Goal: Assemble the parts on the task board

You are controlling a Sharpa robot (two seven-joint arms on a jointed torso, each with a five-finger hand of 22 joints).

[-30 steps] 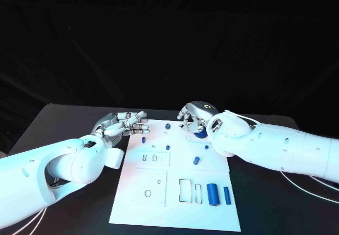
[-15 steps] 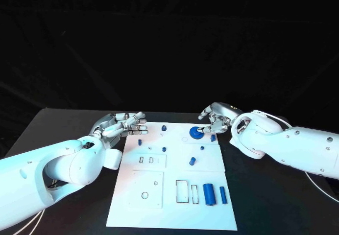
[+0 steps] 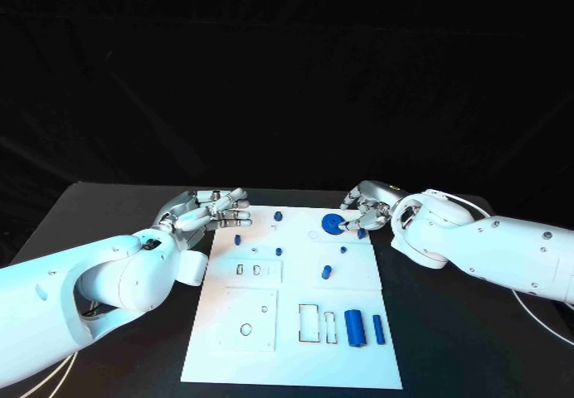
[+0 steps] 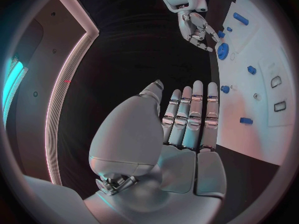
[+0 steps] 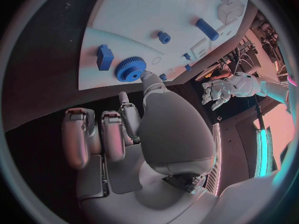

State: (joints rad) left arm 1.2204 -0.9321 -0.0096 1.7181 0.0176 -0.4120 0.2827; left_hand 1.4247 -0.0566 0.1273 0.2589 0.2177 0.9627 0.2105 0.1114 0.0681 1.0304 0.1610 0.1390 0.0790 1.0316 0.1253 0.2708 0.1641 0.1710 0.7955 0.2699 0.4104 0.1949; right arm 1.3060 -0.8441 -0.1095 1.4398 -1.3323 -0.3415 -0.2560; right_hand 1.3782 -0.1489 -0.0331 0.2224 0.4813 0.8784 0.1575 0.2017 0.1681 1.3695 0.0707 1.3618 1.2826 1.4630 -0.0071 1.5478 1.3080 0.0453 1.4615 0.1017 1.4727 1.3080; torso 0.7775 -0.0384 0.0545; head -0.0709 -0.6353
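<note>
While our right hand [image 3: 368, 212] is resting a fingertip against the blue gear [image 3: 332, 221], grasping nothing, the gear is lying flat on the task board [image 3: 359, 274] just beside it. Our left hand [image 3: 206, 212] is hovering released, well apart from the gear.

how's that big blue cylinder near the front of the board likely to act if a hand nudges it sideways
The blue cylinder lies on its side on the task board, so a sideways nudge would probably roll it. It looks rigid and smooth, so fingers might slip unless they grip across its round body. The slimmer blue bar lies close beside it and could get bumped.
</note>
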